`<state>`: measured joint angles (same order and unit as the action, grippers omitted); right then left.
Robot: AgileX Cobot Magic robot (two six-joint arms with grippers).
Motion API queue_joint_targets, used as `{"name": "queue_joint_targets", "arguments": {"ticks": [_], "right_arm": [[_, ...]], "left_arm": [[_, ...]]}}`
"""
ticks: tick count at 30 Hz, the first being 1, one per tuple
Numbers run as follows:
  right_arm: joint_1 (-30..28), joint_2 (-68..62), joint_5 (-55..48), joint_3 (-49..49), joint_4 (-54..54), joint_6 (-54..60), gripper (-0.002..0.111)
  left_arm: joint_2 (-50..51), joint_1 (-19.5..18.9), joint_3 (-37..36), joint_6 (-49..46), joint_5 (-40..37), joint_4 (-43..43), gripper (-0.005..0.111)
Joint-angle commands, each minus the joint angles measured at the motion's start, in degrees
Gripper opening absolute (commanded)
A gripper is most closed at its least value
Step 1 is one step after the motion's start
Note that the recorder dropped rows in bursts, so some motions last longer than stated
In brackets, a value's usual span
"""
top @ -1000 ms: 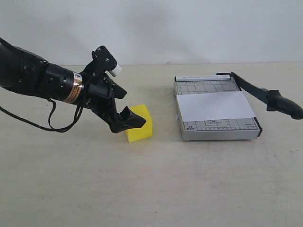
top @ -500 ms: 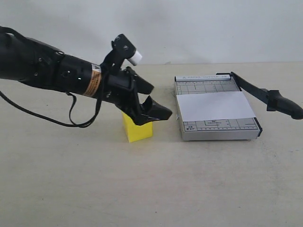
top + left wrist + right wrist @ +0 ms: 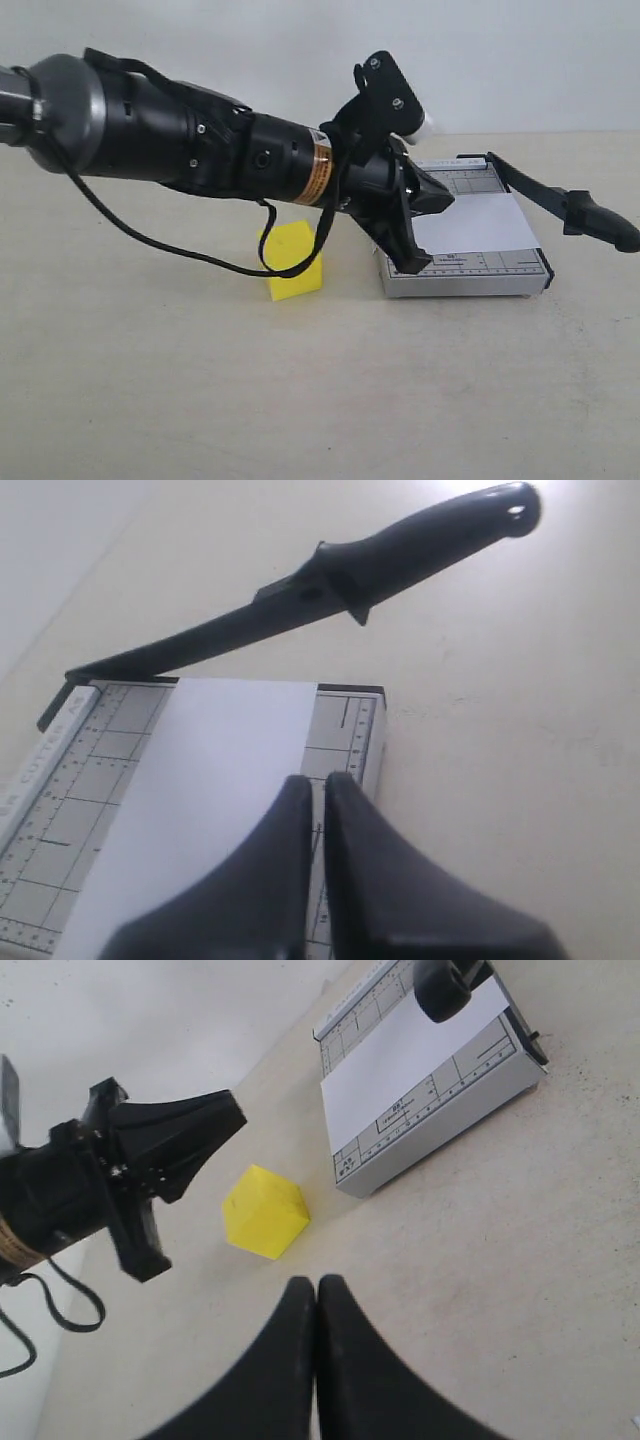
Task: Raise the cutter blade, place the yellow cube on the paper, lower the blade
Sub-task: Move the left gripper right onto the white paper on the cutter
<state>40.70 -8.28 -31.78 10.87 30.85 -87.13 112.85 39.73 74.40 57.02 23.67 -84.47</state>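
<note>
Exterior view
Landmark: grey trimmer base [image 3: 462, 284], standing on the bench [image 3: 300, 400].
Paper: white paper [image 3: 480, 225] lies flat across the middle of the trimmer base; its left part is hidden behind the arm.
Cutter blade: the cutter blade [image 3: 545, 196] is hinged at the far right corner of the trimmer base and is swung up off it, with its handle out past the base's right side.
Yellow cube: the yellow cube [image 3: 295, 262] sits on the bench to the left of the trimmer base, apart from it and not on the paper.
Left end effector: the left end effector [image 3: 440, 197] hangs over the left part of the trimmer base, jaws pressed together with nothing between them.

Left wrist view
Left end effector: the left end effector [image 3: 320, 785] is above the paper [image 3: 220, 760], with only a hairline gap between the jaws, gripping nothing.
Cutter blade: the cutter blade [image 3: 330, 580] is angled away from the edge of the trimmer base [image 3: 340, 730].

Right wrist view
Right end effector: the right end effector [image 3: 315, 1290] has its jaws together and empty, over the bare bench [image 3: 500, 1280], well apart from the trimmer base [image 3: 450, 1110].
Yellow cube: the yellow cube [image 3: 265, 1210] is on the bench beside the trimmer base, between it and the left arm.
Paper: the paper [image 3: 400, 1060] is on the trimmer base.
</note>
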Motion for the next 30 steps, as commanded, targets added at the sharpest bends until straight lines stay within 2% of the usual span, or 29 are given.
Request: {"name": "queue_joint_targets", "arguments": {"ticks": [1,6,14,30], "right_arm": [[-0.2,0.2,-0.1,-0.1,0.1,0.6,0.000],[-0.2,0.2,-0.1,-0.1,0.1,0.6,0.000],[-0.2,0.2,-0.1,-0.1,0.4,1.3,0.000],[-0.2,0.2,-0.1,-0.1,0.4,2.4,0.000]], "left_arm": [[5.4,0.6,3.7,-1.5,-3.1,4.9,0.005],[10.3,0.6,8.3,-1.5,-6.5,8.5,0.005],[19.0,0.6,16.8,-1.5,-7.0,8.6,0.005],[23.8,-0.1,19.0,-5.8,-8.3,8.7,0.005]]}}
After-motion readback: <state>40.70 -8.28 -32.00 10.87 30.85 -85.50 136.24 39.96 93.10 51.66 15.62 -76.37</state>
